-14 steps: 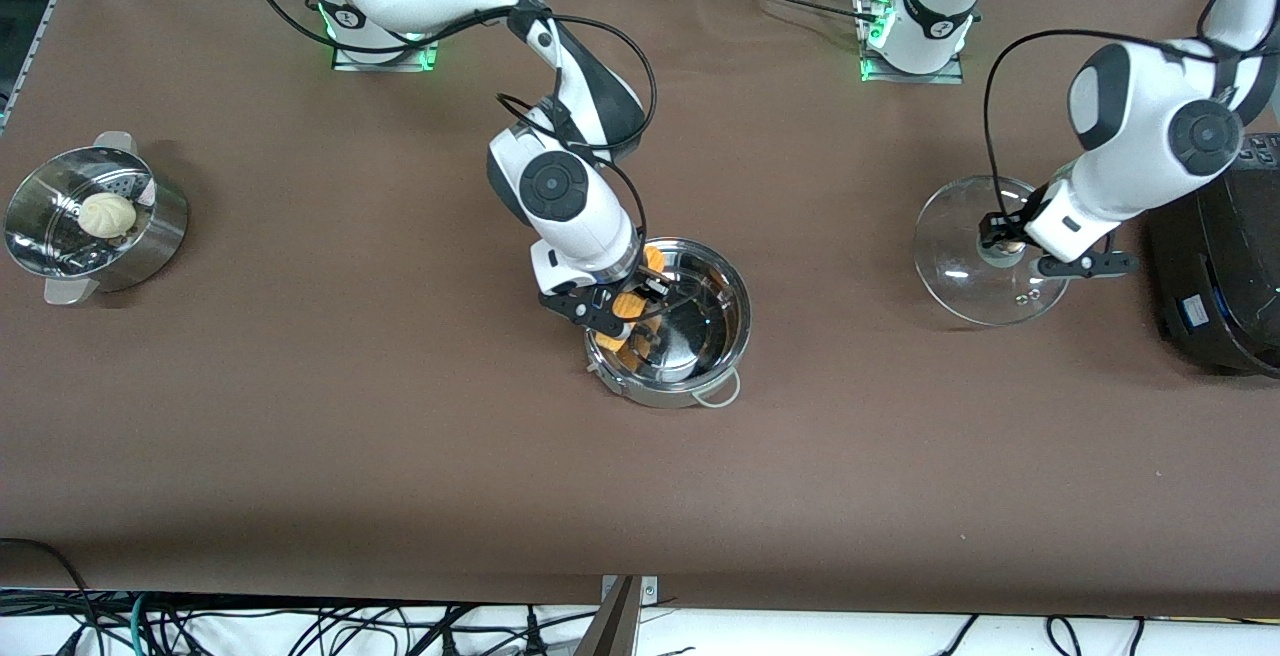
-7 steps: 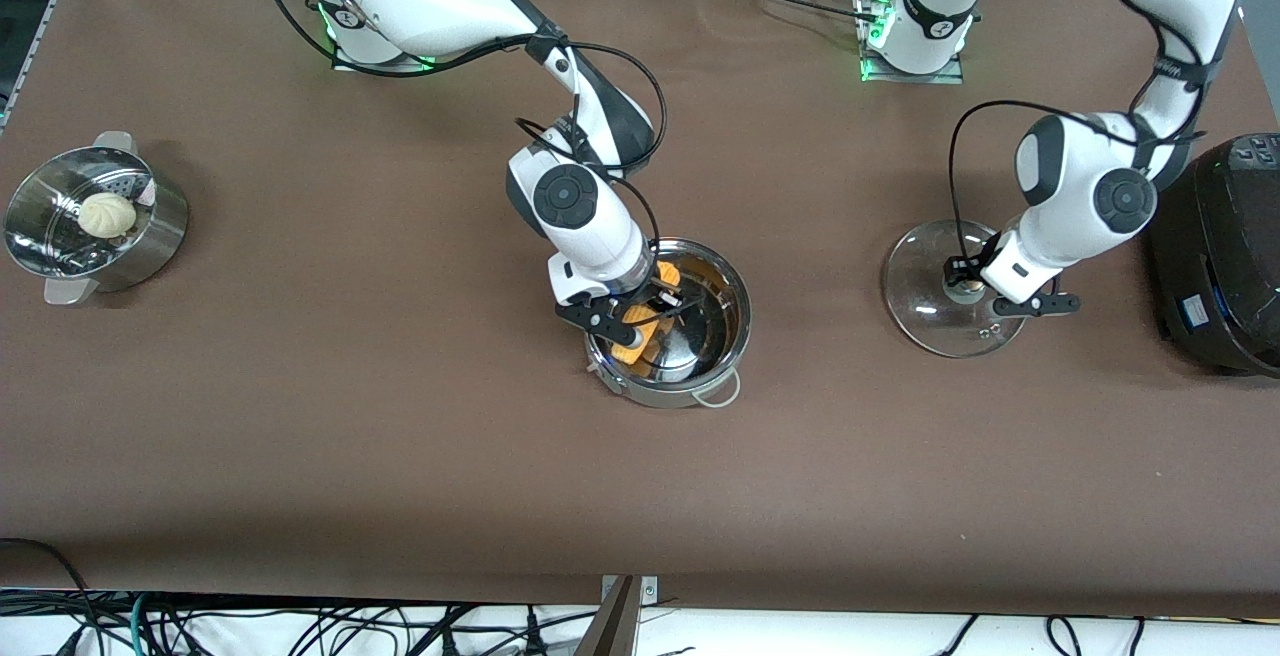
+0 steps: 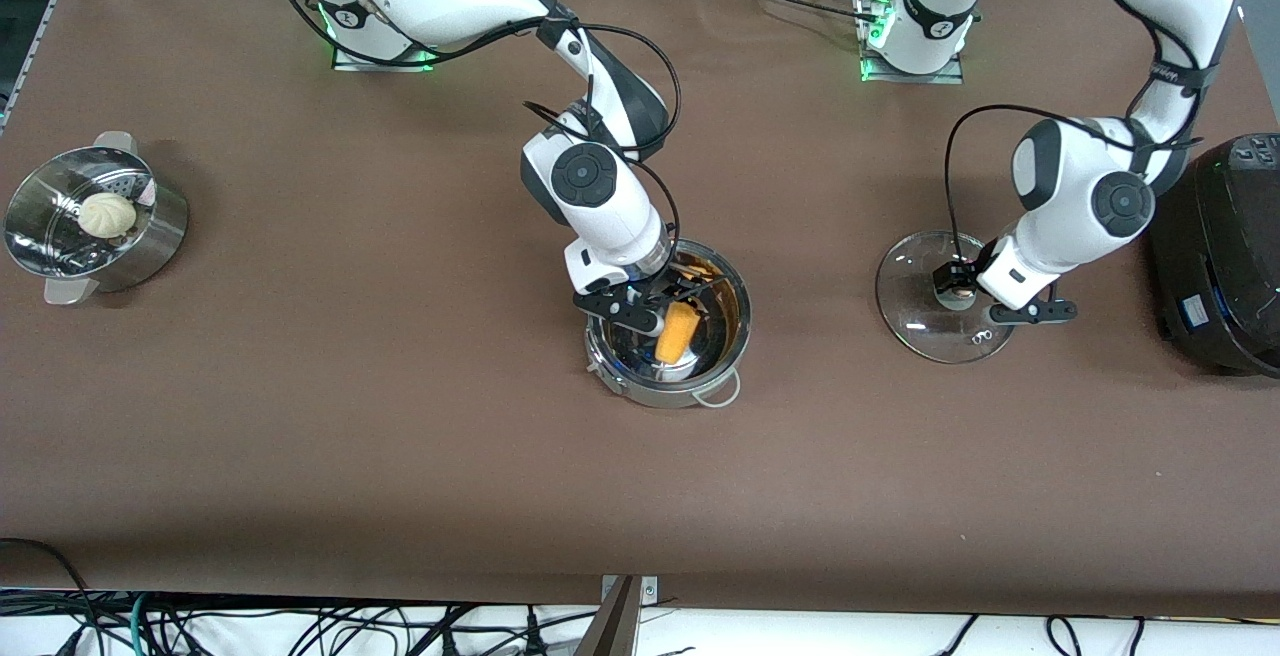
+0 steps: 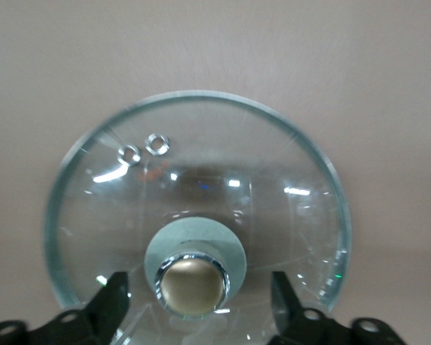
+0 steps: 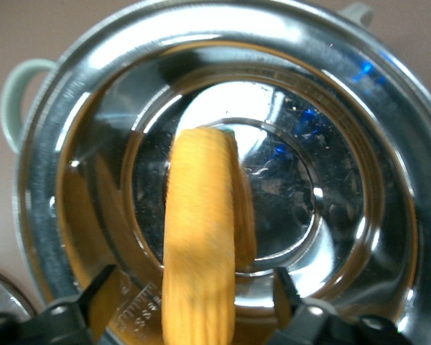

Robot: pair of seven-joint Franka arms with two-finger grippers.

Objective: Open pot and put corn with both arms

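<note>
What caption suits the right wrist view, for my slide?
Open right gripper over the corn lying in the steel pot.

Both hands point(image 3: 655, 308) point(image 3: 968, 298) open, lowered.

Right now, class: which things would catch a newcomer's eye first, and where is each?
The yellow corn lies inside the shiny pot mid-table, under the open right gripper. Toward the left arm's end, the glass lid lies flat on the table, the open left gripper straddling its knob.
</note>
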